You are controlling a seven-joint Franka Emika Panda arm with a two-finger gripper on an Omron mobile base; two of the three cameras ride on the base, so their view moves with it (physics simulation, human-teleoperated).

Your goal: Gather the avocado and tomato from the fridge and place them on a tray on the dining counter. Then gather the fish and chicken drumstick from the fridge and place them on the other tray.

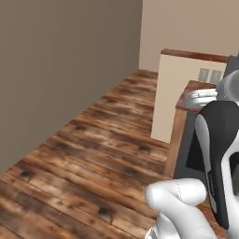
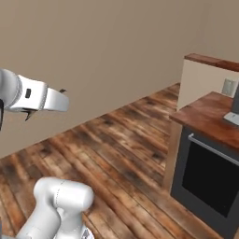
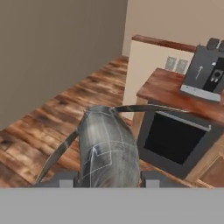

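A grey fish [image 3: 107, 146] fills the lower middle of the hand view, its thin fins spreading to both sides. My gripper [image 3: 108, 179] is shut on the fish, with a dark fingertip pressed against each flank. The fish hangs in the air above the wooden floor [image 3: 57, 113], away from any surface. In the right base view my white forearm [image 2: 39, 97] reaches across the upper left.
Ahead on the right stands a worktop [image 3: 166, 85] with a reddish-brown top and a dark appliance front [image 3: 175, 140] under it. A grey coffee machine [image 3: 205, 70] sits on top. A beige half wall [image 3: 146, 65] rises behind it. A plain wall [image 1: 60, 65] runs along the left.
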